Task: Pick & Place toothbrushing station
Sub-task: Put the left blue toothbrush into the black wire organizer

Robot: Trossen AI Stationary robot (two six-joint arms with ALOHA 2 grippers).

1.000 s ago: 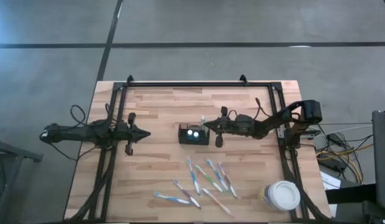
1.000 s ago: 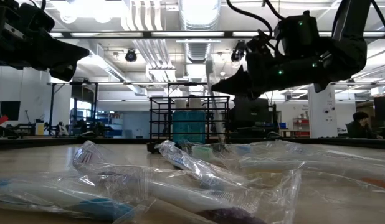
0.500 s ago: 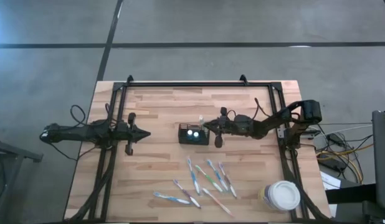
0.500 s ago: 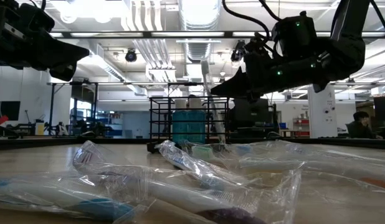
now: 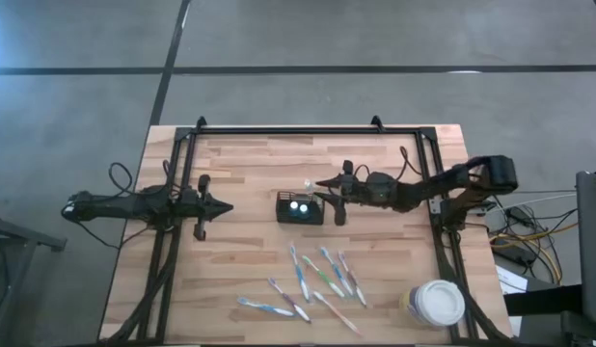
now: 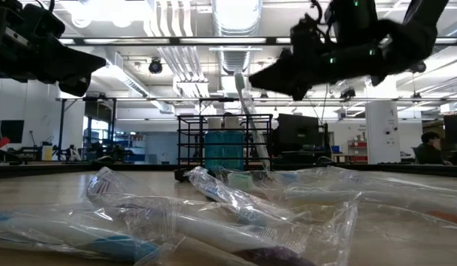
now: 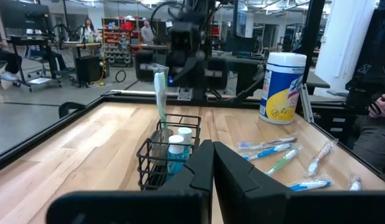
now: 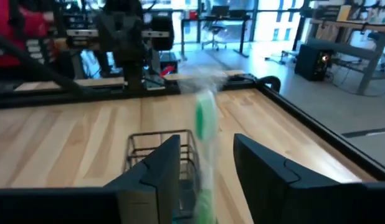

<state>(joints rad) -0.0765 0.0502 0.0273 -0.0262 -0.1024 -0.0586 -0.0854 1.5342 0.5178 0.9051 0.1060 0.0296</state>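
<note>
Here, the small black wire-mesh caddy (image 5: 299,208) sits in the middle of the light wooden table (image 5: 240,173). Its long side runs from the left arm's side to the right arm's side. Inside it stand two small blue bottles with white caps (image 7: 175,149). A wrapped toothbrush with a green handle (image 7: 160,99) stands in its end nearest the right arm and sticks up tall, leaning a little. The right gripper (image 5: 322,185) hangs above that end, its fingers (image 8: 156,168) spread apart with the toothbrush between them. The left gripper (image 5: 225,205) waits well away from the caddy, its fingers pressed together. More wrapped toothbrushes (image 5: 322,275) lie on the table, near a round white-lidded tub (image 5: 435,303).
</note>
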